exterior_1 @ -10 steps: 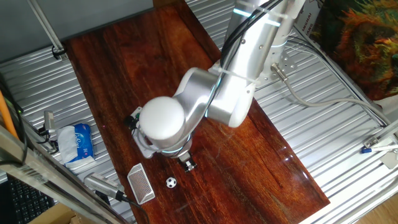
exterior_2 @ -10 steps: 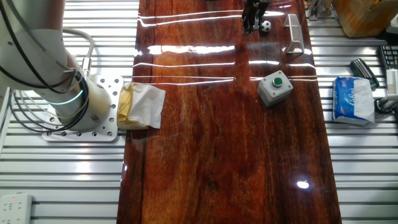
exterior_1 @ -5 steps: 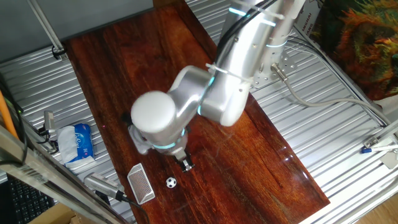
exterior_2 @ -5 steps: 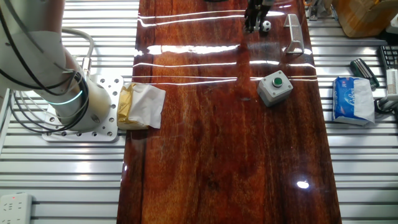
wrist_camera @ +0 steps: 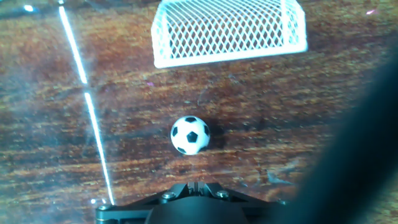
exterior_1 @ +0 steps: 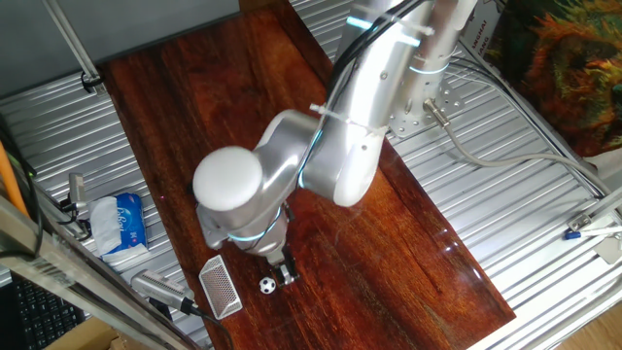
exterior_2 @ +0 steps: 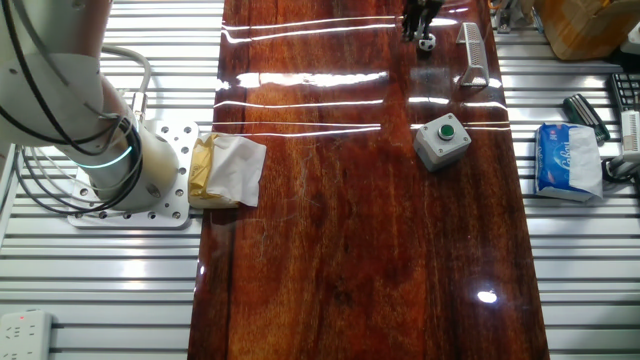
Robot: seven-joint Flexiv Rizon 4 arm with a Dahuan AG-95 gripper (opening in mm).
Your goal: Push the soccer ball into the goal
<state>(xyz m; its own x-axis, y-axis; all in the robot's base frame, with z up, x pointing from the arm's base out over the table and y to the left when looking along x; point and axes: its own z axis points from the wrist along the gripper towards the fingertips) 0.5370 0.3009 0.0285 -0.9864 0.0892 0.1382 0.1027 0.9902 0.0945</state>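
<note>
The soccer ball (wrist_camera: 190,135) is a tiny white ball with black patches, lying on the dark wood table. It also shows in one fixed view (exterior_1: 266,286) and the other fixed view (exterior_2: 427,42). The goal (wrist_camera: 229,31), a white frame with mesh net, stands just beyond the ball, also seen near the table's end (exterior_1: 220,288) and at the far edge (exterior_2: 472,55). My gripper (wrist_camera: 194,185) is shut and empty, low on the table right behind the ball (exterior_1: 285,276), on the side away from the goal.
A grey box with a green button (exterior_2: 442,141) stands on the table. A blue tissue pack (exterior_2: 568,160) lies on the metal frame. A folded cloth (exterior_2: 227,170) lies by the arm's base (exterior_2: 120,170). A black tool (exterior_1: 160,290) lies next to the goal.
The arm has moved toward the ball and goal, and the gripper has come from a short way off to right behind the ball. The ball and goal have not moved.
</note>
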